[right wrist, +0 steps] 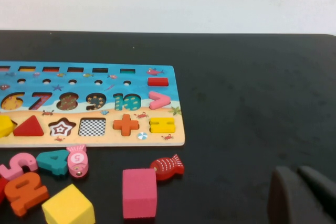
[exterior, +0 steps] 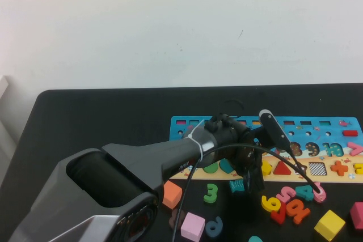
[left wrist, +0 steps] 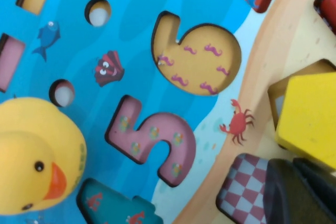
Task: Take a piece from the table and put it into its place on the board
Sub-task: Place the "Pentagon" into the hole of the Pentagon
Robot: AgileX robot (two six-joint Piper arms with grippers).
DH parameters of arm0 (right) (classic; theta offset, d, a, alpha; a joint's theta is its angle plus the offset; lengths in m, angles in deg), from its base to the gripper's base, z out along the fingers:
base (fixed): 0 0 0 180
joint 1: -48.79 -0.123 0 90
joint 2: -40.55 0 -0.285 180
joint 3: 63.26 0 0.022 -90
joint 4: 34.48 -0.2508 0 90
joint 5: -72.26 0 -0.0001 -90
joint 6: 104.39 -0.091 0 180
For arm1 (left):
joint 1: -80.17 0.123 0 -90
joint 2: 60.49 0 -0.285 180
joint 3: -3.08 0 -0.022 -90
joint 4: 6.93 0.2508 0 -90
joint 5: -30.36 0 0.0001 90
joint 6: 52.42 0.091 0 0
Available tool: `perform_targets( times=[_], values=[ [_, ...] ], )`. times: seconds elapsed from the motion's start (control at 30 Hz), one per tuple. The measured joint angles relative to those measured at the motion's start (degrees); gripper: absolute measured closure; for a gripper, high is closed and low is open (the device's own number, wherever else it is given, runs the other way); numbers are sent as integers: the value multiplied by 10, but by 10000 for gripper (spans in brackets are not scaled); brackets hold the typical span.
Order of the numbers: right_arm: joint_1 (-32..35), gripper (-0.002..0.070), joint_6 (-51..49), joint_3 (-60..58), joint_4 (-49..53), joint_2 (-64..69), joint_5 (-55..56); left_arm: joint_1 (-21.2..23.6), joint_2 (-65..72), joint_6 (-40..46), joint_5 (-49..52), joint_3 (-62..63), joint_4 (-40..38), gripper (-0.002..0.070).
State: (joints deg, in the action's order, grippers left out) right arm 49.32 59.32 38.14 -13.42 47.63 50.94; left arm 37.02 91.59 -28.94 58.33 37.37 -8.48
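The yellow pentagon piece (left wrist: 310,114) lies over its recess in the tan strip of the board (left wrist: 131,35), slightly askew, with a recess corner (left wrist: 275,92) showing beside it. It also shows in the high view (exterior: 265,167) and the right wrist view (right wrist: 4,126), beside the red triangle (exterior: 282,168). My left gripper (exterior: 256,177) is low over the board, its shut fingertips (left wrist: 294,192) right against the pentagon's edge, above a maroon checkered recess (left wrist: 239,187). My right gripper (right wrist: 304,198) is shut and empty over the bare black table (right wrist: 252,103), right of the board.
Loose pieces lie on the table in front of the board: yellow cube (exterior: 329,224), pink cube (exterior: 193,226), orange cube (exterior: 172,194), green 3 (exterior: 211,192), a number cluster (exterior: 283,205), a red fish (right wrist: 168,166). The star recess (right wrist: 63,127) is open.
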Motion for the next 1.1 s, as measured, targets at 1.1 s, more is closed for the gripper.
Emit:
perform_targets(
  times=[1.1],
  values=[
    [0,657,-1,0,0,0,0,1,-13,3,15,0,-77,676]
  ],
)
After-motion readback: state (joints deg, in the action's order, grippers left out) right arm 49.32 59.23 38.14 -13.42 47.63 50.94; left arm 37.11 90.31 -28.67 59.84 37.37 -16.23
